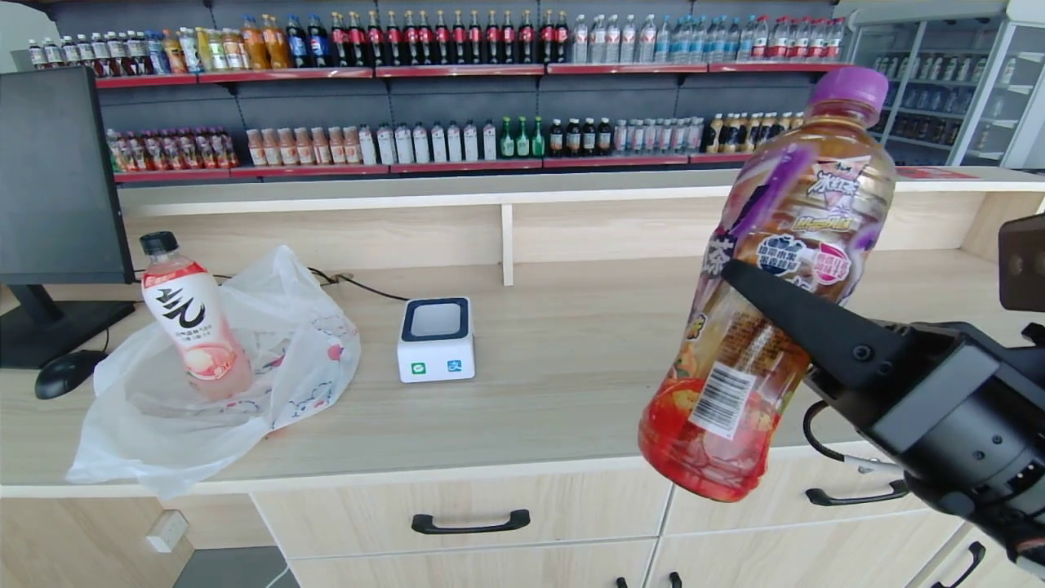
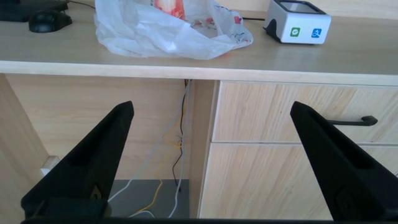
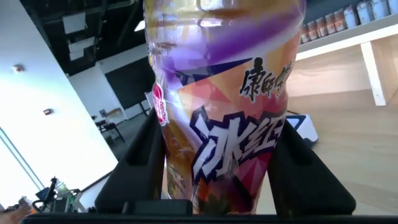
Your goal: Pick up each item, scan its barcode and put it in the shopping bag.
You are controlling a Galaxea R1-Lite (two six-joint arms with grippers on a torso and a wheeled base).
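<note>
My right gripper [image 1: 755, 290] is shut on a purple-capped tea bottle [image 1: 775, 278] with a purple and orange label, held tilted in the air off the counter's front right; its barcode faces the head camera. In the right wrist view the bottle [image 3: 224, 106] sits between the two fingers [image 3: 140, 165]. A white scanner [image 1: 436, 338] with a dark window stands mid-counter. The clear shopping bag [image 1: 269, 359] lies at the left with a pink black-capped bottle [image 1: 192, 314] standing in it. My left gripper [image 2: 211, 155] hangs open below the counter edge, facing the drawers, with the bag [image 2: 168, 31] above it.
A monitor [image 1: 57, 180] and black mouse [image 1: 65, 371] sit at the counter's far left. A cable runs behind the bag. Drawers with black handles [image 1: 469, 523] front the counter. Shelves of bottles line the back wall.
</note>
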